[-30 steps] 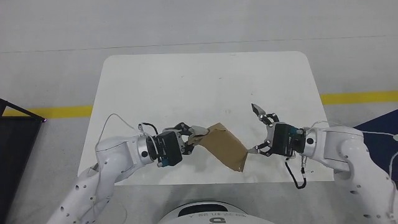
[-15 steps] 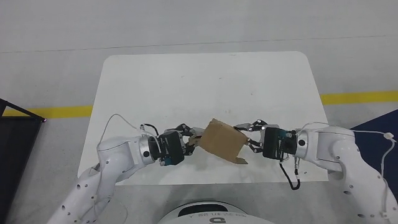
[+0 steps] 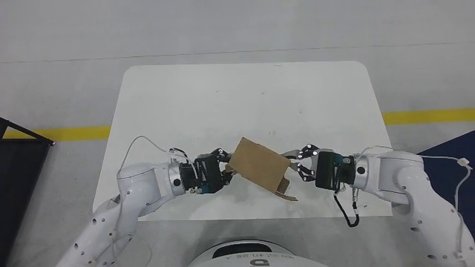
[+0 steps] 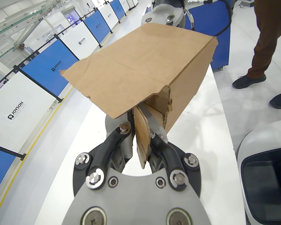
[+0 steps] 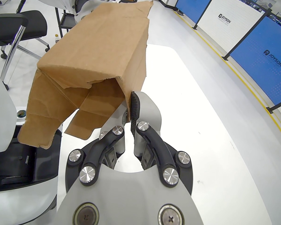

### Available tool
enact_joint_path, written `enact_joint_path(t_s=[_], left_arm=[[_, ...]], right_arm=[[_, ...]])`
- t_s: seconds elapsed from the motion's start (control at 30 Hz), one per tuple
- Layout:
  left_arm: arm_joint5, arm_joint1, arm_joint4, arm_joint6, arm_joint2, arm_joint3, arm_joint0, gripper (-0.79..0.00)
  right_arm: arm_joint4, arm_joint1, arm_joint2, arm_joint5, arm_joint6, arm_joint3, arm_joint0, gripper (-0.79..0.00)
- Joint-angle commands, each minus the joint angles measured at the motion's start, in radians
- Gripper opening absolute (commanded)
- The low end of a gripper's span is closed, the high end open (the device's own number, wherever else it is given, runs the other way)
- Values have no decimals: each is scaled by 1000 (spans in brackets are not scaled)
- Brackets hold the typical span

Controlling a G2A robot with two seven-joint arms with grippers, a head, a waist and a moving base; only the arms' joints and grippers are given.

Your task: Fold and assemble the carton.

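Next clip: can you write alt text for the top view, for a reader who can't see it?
A brown cardboard carton, partly opened into a box shape, is held between the robot's two grippers over the near part of a white table. The left gripper grips one end. The right gripper grips the other, where a loose flap sticks out.

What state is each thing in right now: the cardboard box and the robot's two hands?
carton: opened into a tube, held up off the table, end flaps not yet closed.
left gripper: fingers shut on a carton flap.
right gripper: fingers shut on the carton's other end.
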Motion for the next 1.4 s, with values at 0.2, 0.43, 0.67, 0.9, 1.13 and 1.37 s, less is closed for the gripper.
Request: enact_joint_path(t_s=[0.2,0.43,0.67,0.9,1.13,1.37], left_arm=[[29,3,-10,9,-14,-7,12,-785],[66,4,-30,35,-29,-13,29,-785],[94,4,-72,74,-44,-8,46,-785],[111,3,-130,76,-53,-3,63,-785],[112,0,-151,54,-39,-1,54,-785],[108,-1,-157,46,-34,-7,48,-785]], right_arm=[[36,3,16,9,9,10,-7,0],[107,4,60,46,-10,37,-22,0],[187,4,126,69,-57,97,-56,0],[262,0,136,41,-120,107,-86,0],[213,-7,79,48,-129,41,-90,0],[174,-14,26,117,-95,28,-61,0]])
